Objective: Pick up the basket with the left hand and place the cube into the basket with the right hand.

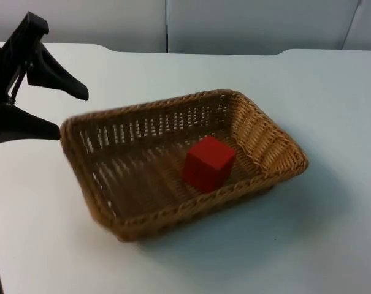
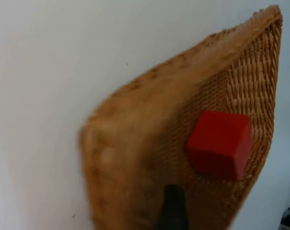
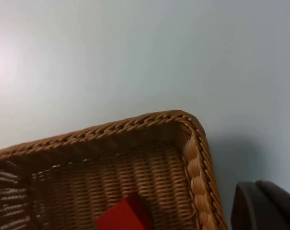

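The red cube [image 1: 208,163] lies inside the wicker basket [image 1: 265,146] on the table [image 1: 332,233], the left gripper [image 1: 65,116] half open just beside its rim.

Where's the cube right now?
In the top view the cube lies inside the basket, on its floor toward the right end, away from the left end effector.

basket [image 1: 268,144] walls ring cube [image 1: 208,162], seemingly open above
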